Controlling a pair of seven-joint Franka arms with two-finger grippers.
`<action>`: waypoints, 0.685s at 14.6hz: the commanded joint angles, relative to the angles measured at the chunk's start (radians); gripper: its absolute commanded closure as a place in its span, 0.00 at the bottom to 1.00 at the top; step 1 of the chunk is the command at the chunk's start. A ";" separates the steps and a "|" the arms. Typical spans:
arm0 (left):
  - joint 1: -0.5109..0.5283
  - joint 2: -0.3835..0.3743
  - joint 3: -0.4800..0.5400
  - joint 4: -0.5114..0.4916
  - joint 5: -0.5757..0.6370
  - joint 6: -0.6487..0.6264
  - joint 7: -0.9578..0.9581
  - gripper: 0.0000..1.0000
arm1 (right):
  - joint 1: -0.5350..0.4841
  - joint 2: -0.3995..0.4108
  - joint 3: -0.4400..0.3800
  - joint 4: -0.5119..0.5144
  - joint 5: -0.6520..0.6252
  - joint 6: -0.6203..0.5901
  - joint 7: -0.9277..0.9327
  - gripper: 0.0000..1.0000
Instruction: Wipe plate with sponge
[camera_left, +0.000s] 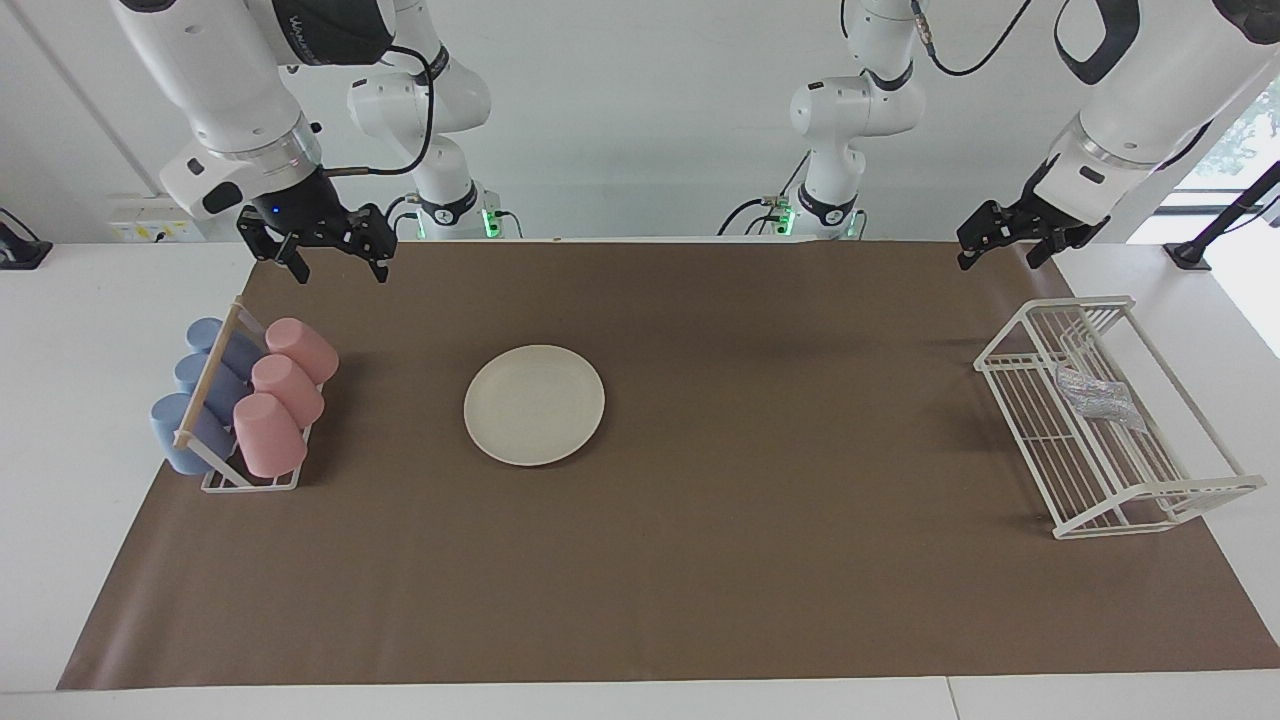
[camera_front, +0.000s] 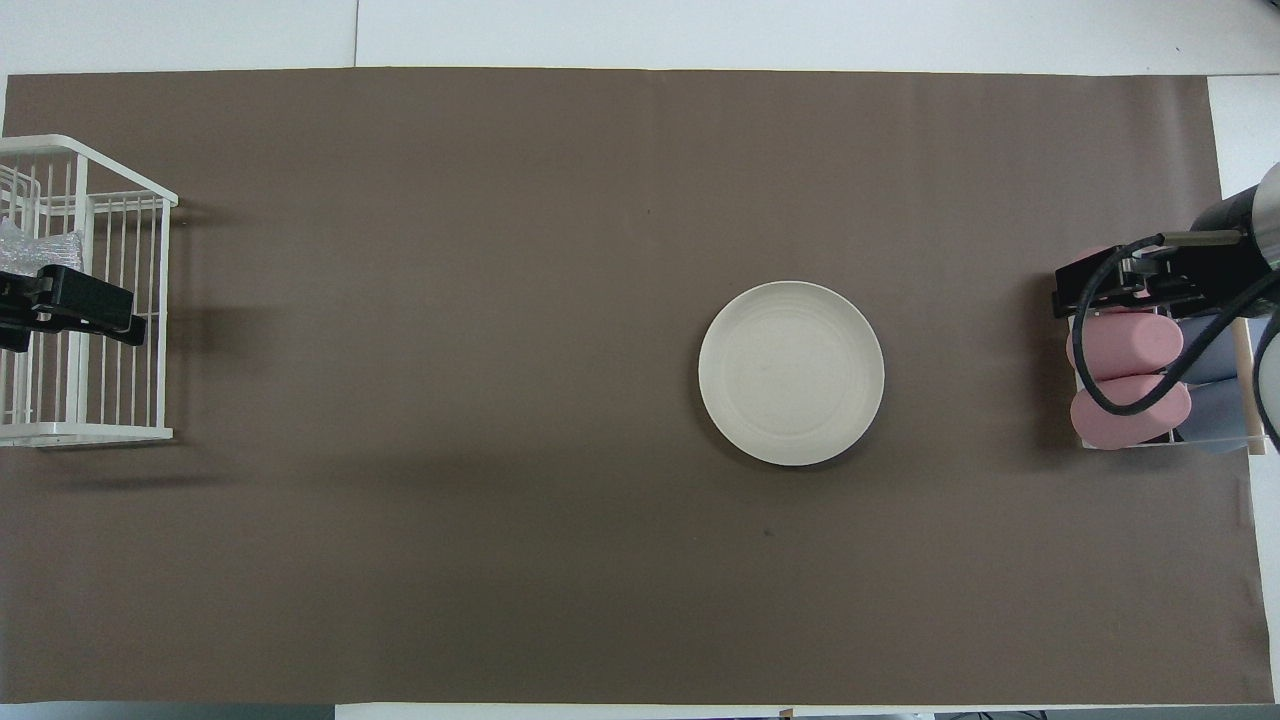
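The round cream-white plate lies flat on the brown mat, toward the right arm's end of the table; it also shows in the overhead view. The silvery crinkly sponge lies inside the white wire rack at the left arm's end, and only part of it shows in the overhead view. My left gripper is open and empty, raised over the rack's end nearer the robots. My right gripper is open and empty, raised over the cup rack.
A small rack holds several pink cups and blue cups standing upside down at the right arm's end. The brown mat covers most of the white table.
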 joint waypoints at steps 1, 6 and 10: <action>-0.003 0.000 0.007 -0.007 0.009 0.060 -0.015 0.00 | 0.002 -0.021 0.003 -0.023 -0.010 -0.009 0.017 0.00; -0.003 0.001 0.009 -0.018 0.024 0.090 -0.015 0.00 | 0.001 -0.021 0.003 -0.024 -0.010 -0.009 0.013 0.00; -0.003 0.001 0.007 -0.015 0.027 0.087 -0.015 0.00 | 0.002 -0.025 0.003 -0.026 -0.008 -0.038 0.016 0.00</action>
